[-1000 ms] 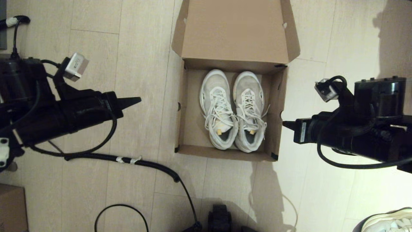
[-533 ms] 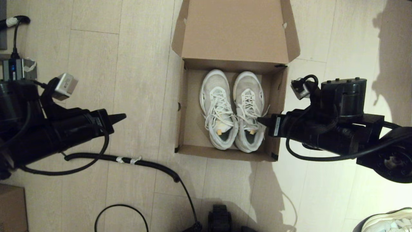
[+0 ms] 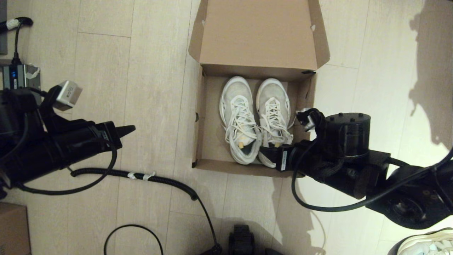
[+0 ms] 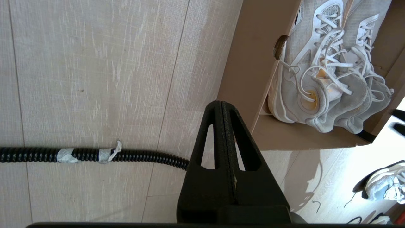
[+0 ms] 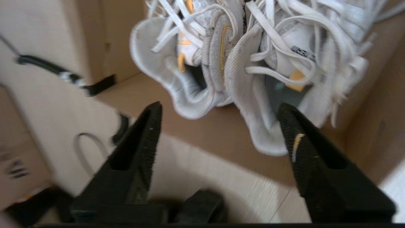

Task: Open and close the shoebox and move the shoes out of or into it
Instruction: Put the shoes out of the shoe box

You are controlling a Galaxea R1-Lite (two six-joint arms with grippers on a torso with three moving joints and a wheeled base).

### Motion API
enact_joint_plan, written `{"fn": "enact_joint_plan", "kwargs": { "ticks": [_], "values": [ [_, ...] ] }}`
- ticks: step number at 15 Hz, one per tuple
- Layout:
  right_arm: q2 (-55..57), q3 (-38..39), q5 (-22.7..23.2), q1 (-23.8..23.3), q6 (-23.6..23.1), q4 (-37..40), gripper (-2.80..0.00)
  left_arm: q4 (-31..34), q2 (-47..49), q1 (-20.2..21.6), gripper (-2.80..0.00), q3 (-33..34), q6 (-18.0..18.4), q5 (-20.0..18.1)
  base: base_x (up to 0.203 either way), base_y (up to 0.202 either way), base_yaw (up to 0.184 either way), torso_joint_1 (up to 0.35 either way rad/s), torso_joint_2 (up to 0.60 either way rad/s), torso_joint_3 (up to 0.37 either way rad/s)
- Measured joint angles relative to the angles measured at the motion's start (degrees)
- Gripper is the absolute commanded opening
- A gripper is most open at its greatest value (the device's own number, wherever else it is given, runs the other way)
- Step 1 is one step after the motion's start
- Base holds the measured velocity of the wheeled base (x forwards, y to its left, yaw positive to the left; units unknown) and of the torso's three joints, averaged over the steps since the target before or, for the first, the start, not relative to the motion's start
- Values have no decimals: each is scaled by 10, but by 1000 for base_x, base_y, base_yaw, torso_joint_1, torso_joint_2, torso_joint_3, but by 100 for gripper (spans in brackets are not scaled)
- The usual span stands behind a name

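Note:
The brown cardboard shoebox [image 3: 211,141] stands open on the floor, its lid [image 3: 258,32] folded back at the far side. The pair of white and grey mesh shoes lies inside side by side: left shoe [image 3: 239,117], right shoe [image 3: 274,113], heels toward me. My right gripper [image 3: 263,154] is open and reaches over the box's near right corner. In the right wrist view its fingers [image 5: 148,133] straddle the right shoe's heel collar [image 5: 253,95] without closing on it. My left gripper [image 3: 131,129] is shut and empty, hovering left of the box; its tip [image 4: 221,103] points at the box's left wall [image 4: 250,63].
A black coiled cable [image 3: 159,179] runs across the floor in front of the box's left side. A smaller brown carton [image 3: 12,226] sits at the near left. A lone white sneaker [image 3: 428,242] lies at the near right. A grey device [image 3: 19,76] is at the far left.
My right arm swung left and nearer, crossing the box's right wall until its open fingers reached the right shoe's heel. My left arm drew back to the left and slightly nearer.

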Motion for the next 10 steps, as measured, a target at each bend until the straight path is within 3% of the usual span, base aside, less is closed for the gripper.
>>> {"fn": "enact_joint_plan", "kwargs": {
  "ticks": [6, 7, 10],
  "values": [
    [173, -29, -35, 3, -60, -182, 0, 0, -16, 10, -280, 1, -1, -1, 0, 0, 0, 0, 0, 0],
    [207, -50, -46, 3, -65, -198, -280, 0, -19, 12, -280, 2, -1, -1, 0, 0, 0, 0, 0, 0],
    [275, -99, -81, 5, -85, -253, -280, 1, -27, 15, -280, 2, 0, -1, 0, 0, 0, 0, 0, 0]
  ]
}}
